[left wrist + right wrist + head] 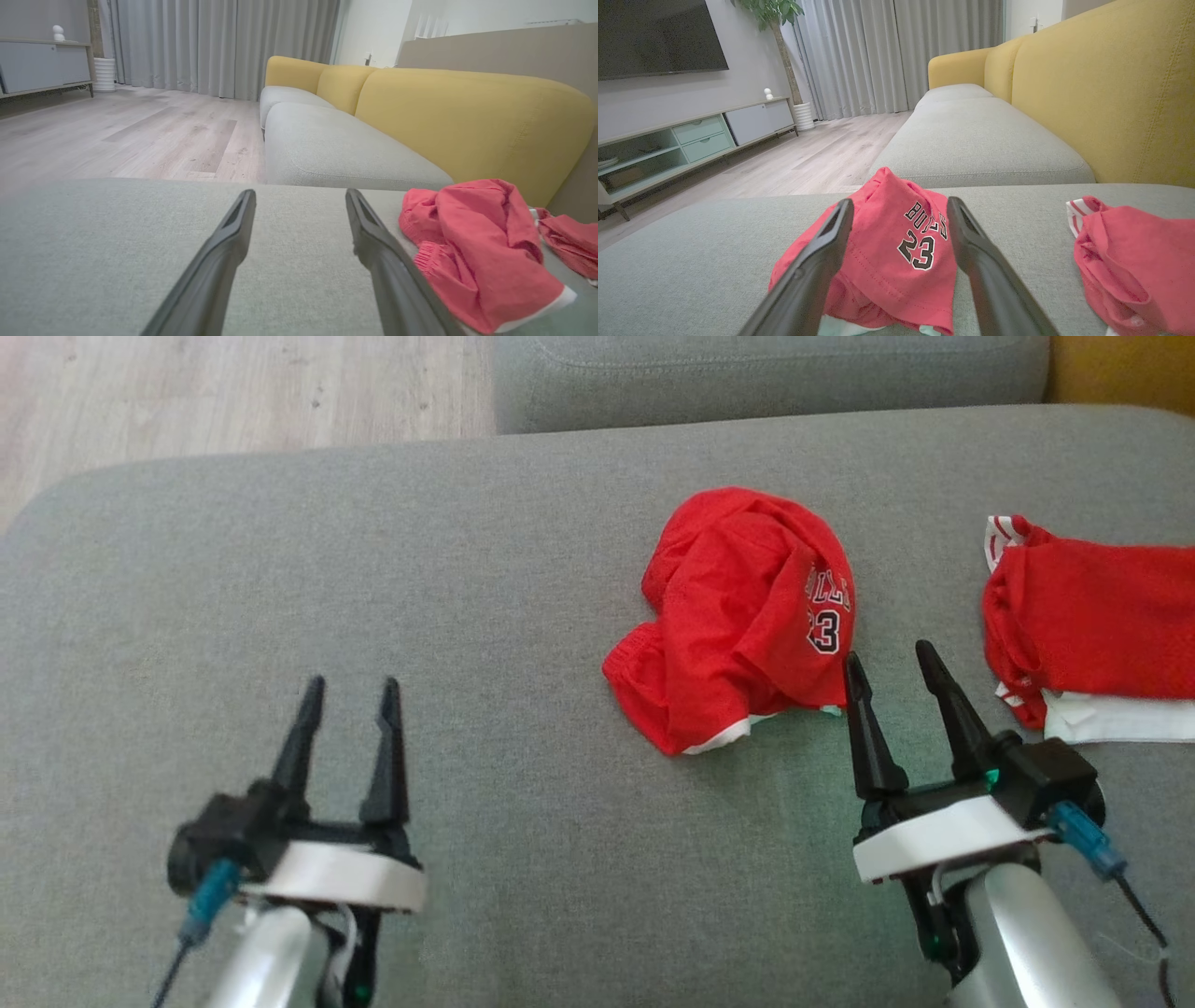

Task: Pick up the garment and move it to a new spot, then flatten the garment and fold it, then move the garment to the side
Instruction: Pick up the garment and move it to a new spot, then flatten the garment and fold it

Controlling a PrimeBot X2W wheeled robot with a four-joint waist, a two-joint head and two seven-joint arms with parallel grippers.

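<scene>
Hovering wide and empty at the near edge of the crumpled red garment (738, 616), right of centre on the grey sofa seat (373, 569), the right jaws looked best placed to pinch a thick fold; the left jaws stood wide too.

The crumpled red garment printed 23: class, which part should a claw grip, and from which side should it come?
Probably the raised fold by the 23 print of the red garment, coming from its near right side: the open right claw points there, and that bunched cloth stands up off the cushion, easy to pinch.
</scene>
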